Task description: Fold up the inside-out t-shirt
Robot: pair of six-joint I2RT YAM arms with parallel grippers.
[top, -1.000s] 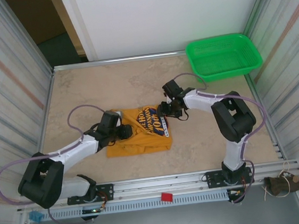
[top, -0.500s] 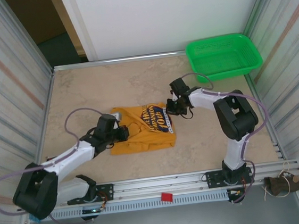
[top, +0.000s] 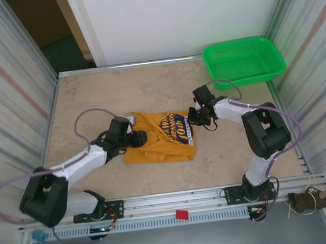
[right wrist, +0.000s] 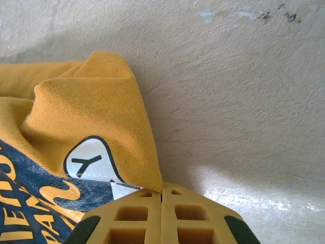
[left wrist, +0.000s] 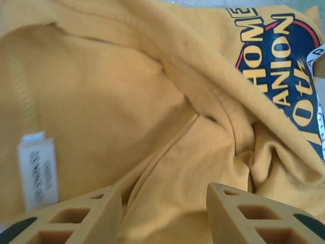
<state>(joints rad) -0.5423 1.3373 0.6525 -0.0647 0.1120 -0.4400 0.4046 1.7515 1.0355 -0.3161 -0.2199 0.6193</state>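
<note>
Beige marbled tabletop [top: 90,94], centre: mustard-orange cloth t-shirt [top: 154,149] bunched, folding unfinished.
Left gripper [left wrist: 162,195] spread; right gripper [right wrist: 161,190] pinching shirt's edge.

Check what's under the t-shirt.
The t-shirt lies crumpled on the beige table. Bare tabletop meets its edge beside the right gripper; anything beneath the cloth is hidden.

Your t-shirt [top: 154,151] mustard-orange, its print [top: 177,133] navy with yellow lettering, tag [left wrist: 38,170] white, basket [top: 243,61] bright green mesh, table [top: 119,91] mottled beige.
</note>
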